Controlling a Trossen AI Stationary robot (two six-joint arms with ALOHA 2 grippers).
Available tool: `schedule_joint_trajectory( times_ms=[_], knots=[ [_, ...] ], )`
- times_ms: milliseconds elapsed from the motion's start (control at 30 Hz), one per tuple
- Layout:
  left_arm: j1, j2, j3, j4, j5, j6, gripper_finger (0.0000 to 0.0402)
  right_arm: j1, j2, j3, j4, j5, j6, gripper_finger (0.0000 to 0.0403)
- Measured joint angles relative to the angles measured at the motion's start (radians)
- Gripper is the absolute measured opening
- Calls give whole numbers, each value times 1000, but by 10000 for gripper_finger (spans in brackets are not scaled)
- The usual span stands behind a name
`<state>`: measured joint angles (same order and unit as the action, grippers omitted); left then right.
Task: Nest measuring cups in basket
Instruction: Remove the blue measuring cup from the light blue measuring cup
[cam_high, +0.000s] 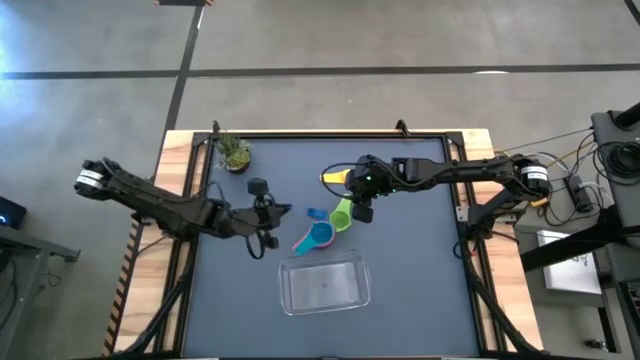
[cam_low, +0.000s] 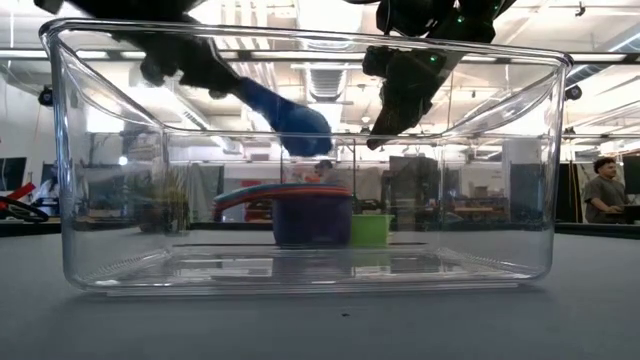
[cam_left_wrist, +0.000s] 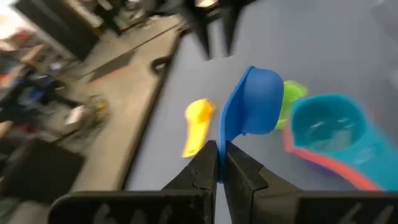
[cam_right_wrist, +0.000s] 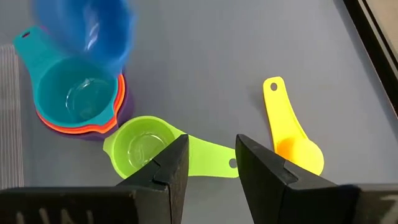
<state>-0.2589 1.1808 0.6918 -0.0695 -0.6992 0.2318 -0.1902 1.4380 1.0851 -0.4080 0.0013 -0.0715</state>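
My left gripper (cam_left_wrist: 217, 163) is shut on a blue measuring cup (cam_left_wrist: 254, 104), which is up off the table, left of the other cups (cam_high: 316, 213). A nested stack with a teal cup on top (cam_right_wrist: 74, 93) stands on the mat, with orange, red and purple rims showing under it. Beside the stack rest a green cup (cam_right_wrist: 138, 146) and a yellow cup (cam_right_wrist: 292, 134). My right gripper (cam_right_wrist: 211, 158) hangs open above the green cup's handle, touching nothing. The clear basket (cam_high: 323, 283) stands near the table's front edge. My left gripper pinches the blue cup's flat handle (cam_left_wrist: 219, 144) between its two fingers, near the handle's free end. The fingers come slanting from the table's left and lie along the handle. The cup is lifted clear (cam_low: 290, 118) and turned on its side, its bowl pointing away from the gripper.
A small potted plant (cam_high: 234, 152) stands at the table's far left corner. The basket's low clear walls (cam_low: 300, 150) lie just in front of the cups. Bare dark mat lies left and right of the basket.
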Motion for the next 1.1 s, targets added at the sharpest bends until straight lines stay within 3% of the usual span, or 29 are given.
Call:
schedule_joint_trajectory(
  times_ms=[167, 333, 600, 700, 933, 1100],
  knots=[
    [-4, -37, 0, -202, -199, -57, 0, 0, 0, 0, 0, 0, 0, 122],
    [-3, 39, -18, -386, -335, -226, 0, 0, 0, 0, 1, 0, 0, 116],
    [-3, 252, -45, -380, -382, -307, 0, 0, 0, 0, 6, 0, 0, 122],
    [-3, 312, -38, -382, -324, -320, 5, 0, 0, 0, 5, 0, 0, 125],
    [-22, 364, 18, -383, 10, -326, 79, 0, 0, -1, -2, 0, -20, 120],
    [-47, 341, 52, -426, 43, -376, 147, 0, 0, -7, -36, -2, -58, 117]
  ],
)
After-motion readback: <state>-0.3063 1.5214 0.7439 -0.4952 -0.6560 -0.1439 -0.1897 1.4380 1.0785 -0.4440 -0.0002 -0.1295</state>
